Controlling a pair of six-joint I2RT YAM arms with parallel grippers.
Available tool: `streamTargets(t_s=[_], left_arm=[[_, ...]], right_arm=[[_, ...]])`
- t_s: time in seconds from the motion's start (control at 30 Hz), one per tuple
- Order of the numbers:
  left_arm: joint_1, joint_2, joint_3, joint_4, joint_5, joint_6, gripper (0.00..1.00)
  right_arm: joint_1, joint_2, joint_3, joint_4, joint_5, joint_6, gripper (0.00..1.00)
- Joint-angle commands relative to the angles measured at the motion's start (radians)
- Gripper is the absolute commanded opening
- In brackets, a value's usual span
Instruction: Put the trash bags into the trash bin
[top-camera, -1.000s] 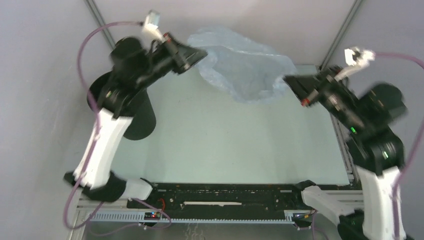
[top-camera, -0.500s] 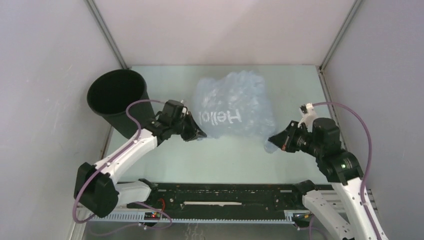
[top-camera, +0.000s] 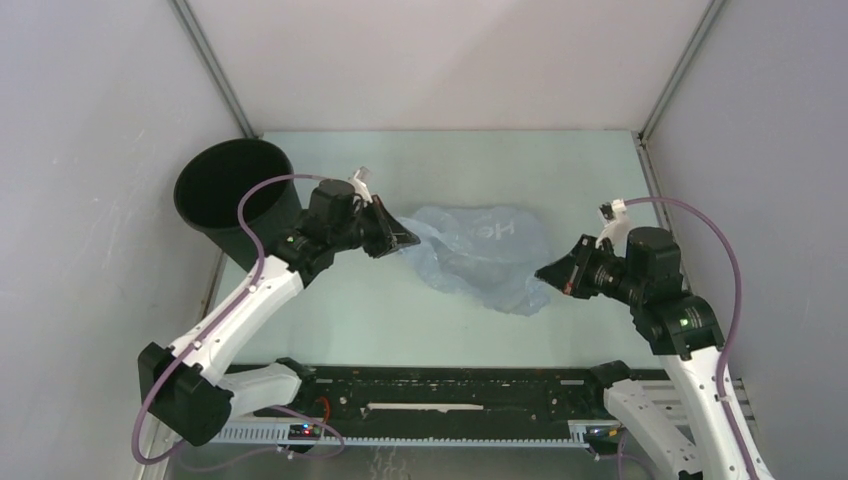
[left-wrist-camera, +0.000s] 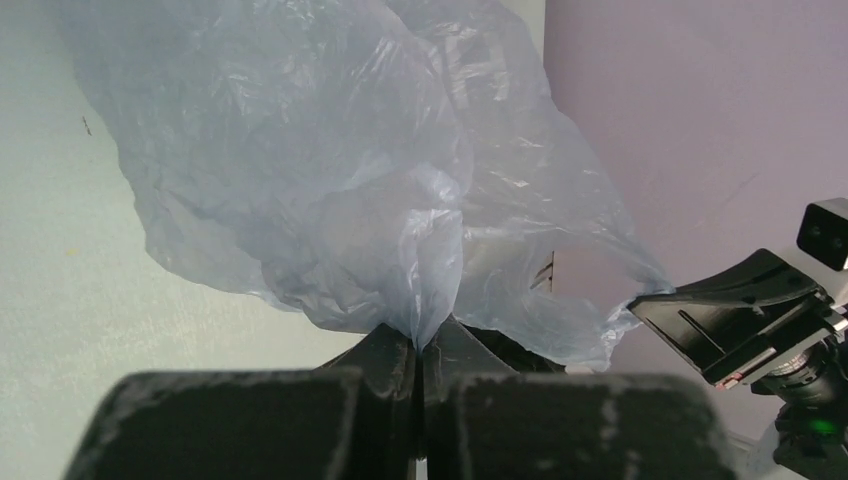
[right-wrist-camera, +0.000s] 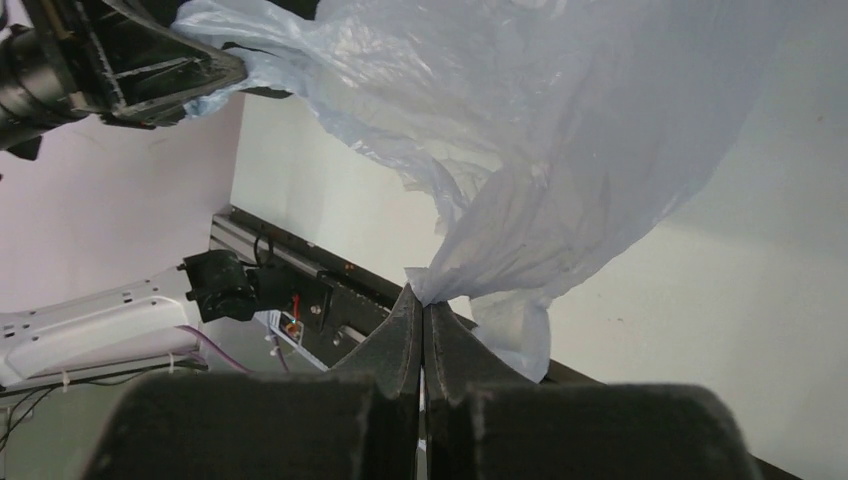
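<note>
The trash bag (top-camera: 482, 252) is a thin, wrinkly, pale grey-blue film with faint white lettering, stretched between my two grippers over the table's middle. My left gripper (top-camera: 410, 240) is shut on the bag's left edge; in the left wrist view the film (left-wrist-camera: 330, 180) bunches into the closed fingertips (left-wrist-camera: 418, 348). My right gripper (top-camera: 542, 273) is shut on the bag's right edge; the right wrist view shows the film (right-wrist-camera: 560, 150) pinched at the fingertips (right-wrist-camera: 422, 298). The round black trash bin (top-camera: 232, 205) stands upright at the far left, just left of my left gripper, mouth open.
Grey enclosure walls close in on the left, back and right. The black rail with the arm bases (top-camera: 450, 392) runs along the near edge. The left arm's purple cable (top-camera: 262, 192) loops over the bin's right side.
Both grippers have stayed shut on the bag. The left gripper has moved down, nearer the table. The bag has collapsed from a wide spread sheet into a smaller, slacker drape.
</note>
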Motion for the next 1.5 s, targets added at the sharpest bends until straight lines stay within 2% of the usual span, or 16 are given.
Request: streamTargets(t_s=[0.0,0.17,0.23,0.33,0.43,0.57,0.7,0.83,0.97,1.13,1.2,1.37,1.47], left_arm=[[-0.004,0.002,0.069,-0.003,0.027,0.029,0.00],[-0.007,-0.017,0.031,0.042,0.040,-0.034,0.00],[-0.012,-0.030,-0.016,0.100,0.047,-0.078,0.00],[-0.013,-0.044,-0.083,0.169,0.057,-0.139,0.00],[-0.012,-0.050,-0.109,0.199,0.057,-0.168,0.00],[-0.013,-0.020,-0.116,0.205,0.066,-0.181,0.00],[-0.013,0.009,-0.108,0.218,0.080,-0.191,0.00],[-0.013,0.025,-0.088,0.217,0.087,-0.188,0.00],[-0.013,0.038,-0.078,0.214,0.095,-0.189,0.00],[-0.013,0.043,-0.071,0.214,0.104,-0.193,0.00],[-0.012,0.044,-0.065,0.214,0.104,-0.189,0.00],[-0.013,0.045,-0.051,0.214,0.102,-0.188,0.00],[-0.013,0.050,-0.046,0.215,0.104,-0.184,0.00]], right_arm=[[-0.029,-0.026,0.014,0.039,-0.064,0.020,0.00],[-0.029,-0.041,-0.042,0.063,0.027,0.072,0.00],[-0.031,-0.054,-0.083,0.085,0.078,0.098,0.06],[-0.033,-0.077,-0.154,0.126,0.154,0.150,0.22],[-0.039,-0.086,-0.219,0.170,0.168,0.175,0.34],[-0.045,-0.076,-0.267,0.213,0.156,0.172,0.50],[-0.047,-0.079,-0.295,0.222,0.207,0.142,0.64],[-0.049,-0.076,-0.316,0.240,0.245,0.089,0.76],[-0.052,-0.044,-0.328,0.260,0.257,0.041,0.78],[-0.052,-0.041,-0.330,0.291,0.214,0.036,0.66],[-0.052,-0.055,-0.331,0.282,0.207,0.057,0.66],[-0.053,-0.047,-0.338,0.256,0.235,0.061,0.85],[-0.052,-0.029,-0.315,0.169,0.251,0.054,0.90]])
